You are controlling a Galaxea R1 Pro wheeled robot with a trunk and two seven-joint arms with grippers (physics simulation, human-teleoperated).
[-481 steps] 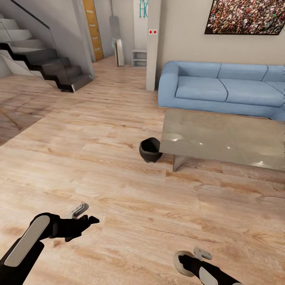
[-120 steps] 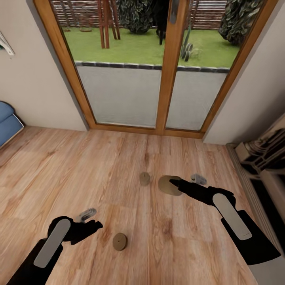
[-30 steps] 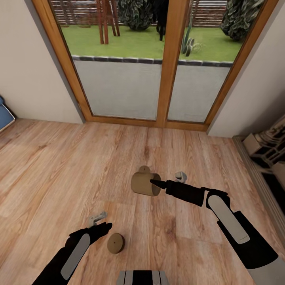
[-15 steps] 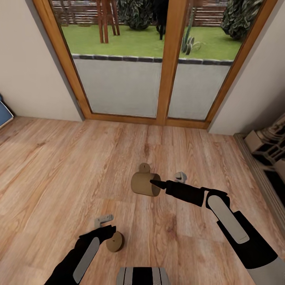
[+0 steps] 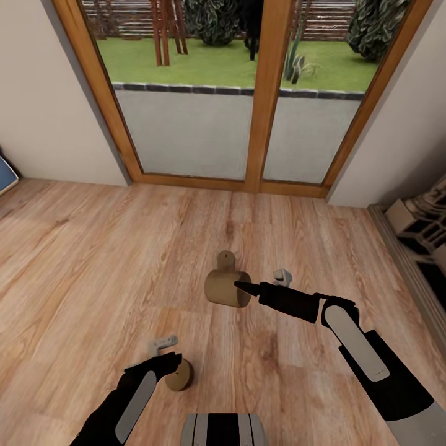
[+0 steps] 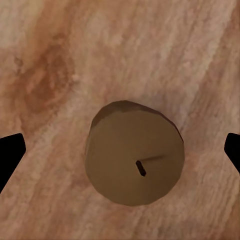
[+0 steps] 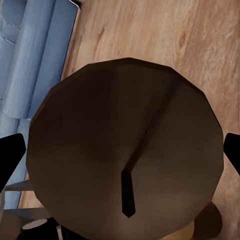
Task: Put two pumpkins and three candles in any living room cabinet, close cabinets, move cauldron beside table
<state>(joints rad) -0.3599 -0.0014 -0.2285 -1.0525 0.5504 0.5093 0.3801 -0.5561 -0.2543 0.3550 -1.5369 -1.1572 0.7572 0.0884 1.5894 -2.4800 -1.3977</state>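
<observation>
In the head view, the right claw [image 5: 257, 282] is gripping one candle [image 5: 227, 288] above the wooden floor [image 5: 93, 260]; the left claw [image 5: 166, 352] is hanging over a second candle [image 5: 178, 375]. In the left wrist view, its fingertips [image 6: 10, 155] are spreading wide around that candle [image 6: 134, 159]. In the right wrist view, the held candle [image 7: 125, 155] is sitting between the fingertips [image 7: 11, 160]

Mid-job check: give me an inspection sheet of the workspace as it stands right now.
Surface: wood plank floor, by glazed patio doors.
Job's things: three candles. One held off the floor in the right gripper; one on the floor behind it; one upright on the floor at the left gripper.
Clutter: nothing seen.
Grippers: right gripper shut on its candle; left gripper open, fingers either side of the floor candle.
Cables: nothing seen.
Surroundings: blue sofa; stone-coloured fireplace at right.
</observation>
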